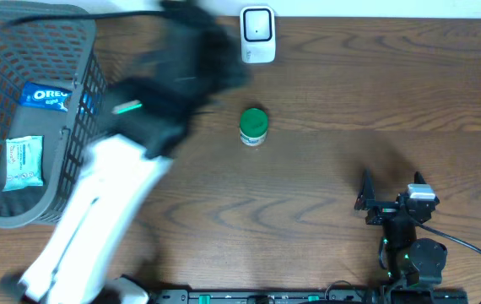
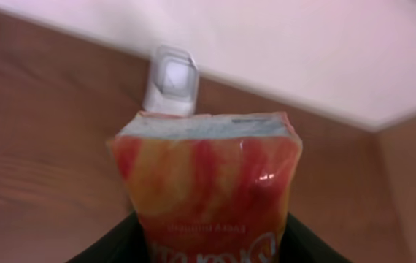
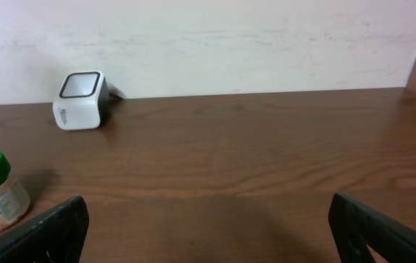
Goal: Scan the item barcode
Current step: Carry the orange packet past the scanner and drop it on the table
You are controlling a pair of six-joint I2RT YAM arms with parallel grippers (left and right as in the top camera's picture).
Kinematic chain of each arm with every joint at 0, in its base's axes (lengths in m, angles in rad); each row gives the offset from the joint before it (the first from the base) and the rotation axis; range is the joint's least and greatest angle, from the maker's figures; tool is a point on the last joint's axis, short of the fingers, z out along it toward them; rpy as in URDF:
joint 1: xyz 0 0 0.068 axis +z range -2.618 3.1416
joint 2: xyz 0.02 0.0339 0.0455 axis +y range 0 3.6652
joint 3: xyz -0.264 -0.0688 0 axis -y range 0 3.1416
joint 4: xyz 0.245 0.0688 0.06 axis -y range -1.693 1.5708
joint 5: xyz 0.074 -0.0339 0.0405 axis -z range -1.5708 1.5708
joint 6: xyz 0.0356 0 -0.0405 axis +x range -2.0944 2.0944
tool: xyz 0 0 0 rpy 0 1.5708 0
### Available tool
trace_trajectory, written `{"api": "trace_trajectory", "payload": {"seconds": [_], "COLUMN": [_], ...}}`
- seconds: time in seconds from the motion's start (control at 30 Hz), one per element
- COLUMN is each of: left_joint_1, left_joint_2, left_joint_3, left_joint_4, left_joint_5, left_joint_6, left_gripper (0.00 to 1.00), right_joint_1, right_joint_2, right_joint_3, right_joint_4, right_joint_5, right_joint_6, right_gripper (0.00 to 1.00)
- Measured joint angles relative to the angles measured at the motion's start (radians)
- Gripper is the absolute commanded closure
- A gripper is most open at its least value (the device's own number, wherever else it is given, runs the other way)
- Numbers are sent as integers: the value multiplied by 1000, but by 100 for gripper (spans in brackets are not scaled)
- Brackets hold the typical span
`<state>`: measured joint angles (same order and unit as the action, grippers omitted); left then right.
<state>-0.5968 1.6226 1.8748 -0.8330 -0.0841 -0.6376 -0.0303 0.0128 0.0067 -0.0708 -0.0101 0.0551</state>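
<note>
Brown wood-grain table (image 1: 325, 101) carries everything. One grey wire basket (image 1: 80, 127) sits at its left end holding two things, a blue biscuit pack (image 1: 46, 95) and a white packet (image 1: 24, 162). One red-and-yellow pouch (image 2: 208, 175) is clamped by its lower part in the left gripper (image 2: 212, 252), its sealed top pointing toward the single white scanner (image 2: 171, 77). The pouch looks light, soft and glossy, so it is likely to crumple or slip. A hold on the lower edge, leaving the printed faces bare, seems best. One green-lidded jar (image 1: 253, 127) stands mid-table. The right gripper (image 1: 390, 190) rests spread wide and empty
</note>
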Motion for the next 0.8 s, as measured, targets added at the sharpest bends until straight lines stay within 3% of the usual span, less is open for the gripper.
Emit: {"api": "trace_trajectory", "payload": {"seconds": [0.27, 0.63, 0.7, 0.8], "left_joint_1": [-206, -241, -240, -237], "left_joint_2": [395, 644, 658, 662], "left_joint_3": [-5, -8, -8, -8], "left_joint_4": [101, 105, 106, 108], "left_joint_5": [-8, 12, 14, 24], "left_joint_6": [-97, -121, -121, -105], "left_gripper": [51, 50, 40, 1], "right_joint_1": [0, 0, 0, 0], "right_joint_2": [0, 0, 0, 0], "right_joint_3": [0, 0, 0, 0], "right_joint_4": [0, 0, 0, 0], "right_joint_5": [0, 0, 0, 0], "right_joint_6": [0, 0, 0, 0], "right_gripper": [1, 1, 1, 1]}}
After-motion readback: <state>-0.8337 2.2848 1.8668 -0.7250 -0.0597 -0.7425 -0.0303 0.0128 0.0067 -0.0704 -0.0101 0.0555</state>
